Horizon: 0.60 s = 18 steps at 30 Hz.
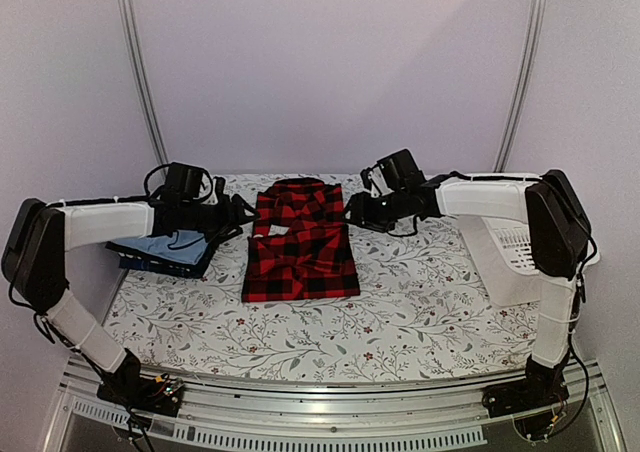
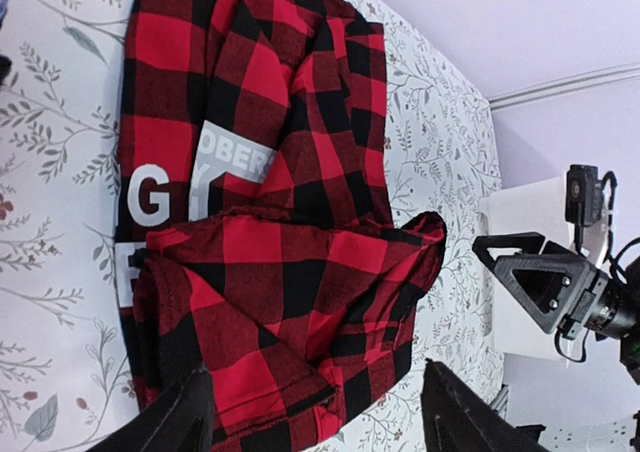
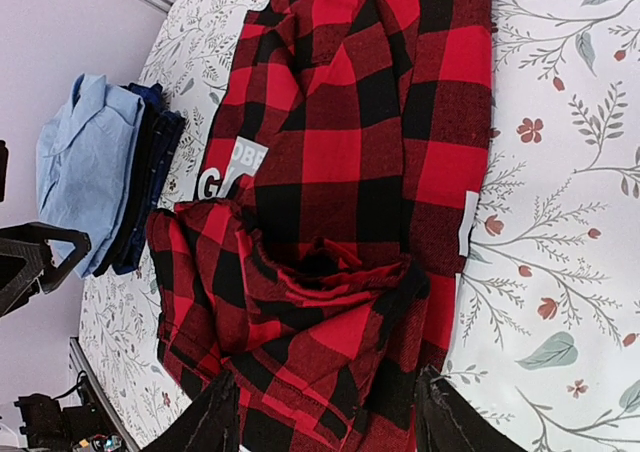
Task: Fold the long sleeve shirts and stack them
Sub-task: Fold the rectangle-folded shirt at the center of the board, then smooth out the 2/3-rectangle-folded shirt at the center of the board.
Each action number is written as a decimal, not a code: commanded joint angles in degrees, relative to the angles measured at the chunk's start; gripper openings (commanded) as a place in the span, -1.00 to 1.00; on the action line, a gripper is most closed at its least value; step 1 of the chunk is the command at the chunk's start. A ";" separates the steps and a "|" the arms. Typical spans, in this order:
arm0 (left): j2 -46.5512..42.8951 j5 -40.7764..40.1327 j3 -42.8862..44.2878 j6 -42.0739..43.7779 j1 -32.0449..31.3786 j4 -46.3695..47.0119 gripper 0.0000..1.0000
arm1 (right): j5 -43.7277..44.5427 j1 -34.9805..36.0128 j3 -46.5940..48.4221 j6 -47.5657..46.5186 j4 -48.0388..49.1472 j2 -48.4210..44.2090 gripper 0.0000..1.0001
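Both arms were reached inward above the floral-printed table (image 1: pixel 420 302). The left gripper (image 1: pixel 238 215) and right gripper (image 1: pixel 352 210) were partly open, with nothing clasped. The red-and-black checked flannel shirt (image 1: pixel 300 247) was laid between them mid-table, folded, with rumpled cloth bunched across it and white lettering partly covered.

Light was even, diffuse and moderately bright, with a violet cast. Shadows on the table (image 1: pixel 400 312) were faint. Overhead view was soft; wrist views rendered the flannel shirt (image 2: pixel 300 302) sharply.

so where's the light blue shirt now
Top view: the light blue shirt lies on the dark navy garment at the left of the table, left of the flannel shirt.
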 commanded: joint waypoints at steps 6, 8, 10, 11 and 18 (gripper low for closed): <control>-7.04 -5.16 -9.94 -0.29 -5.48 -5.84 0.17 | 2.92 6.77 -7.68 -4.41 -3.45 -6.48 0.13; -7.62 -5.63 -12.39 -1.49 -6.62 -4.64 0.17 | 2.21 7.64 -9.15 -4.33 -3.08 -6.81 0.12; -6.93 -4.92 -14.05 -2.62 -7.10 -2.80 0.17 | 1.53 8.23 -10.59 -4.09 -2.33 -6.83 0.12; -6.22 -4.55 -14.12 -3.01 -7.33 -2.05 0.17 | 1.18 8.30 -11.06 -3.87 -1.88 -6.63 0.12; -0.52 -5.17 -11.82 -3.17 -8.37 0.08 0.17 | 0.48 8.16 -12.59 -1.36 0.86 -4.32 0.11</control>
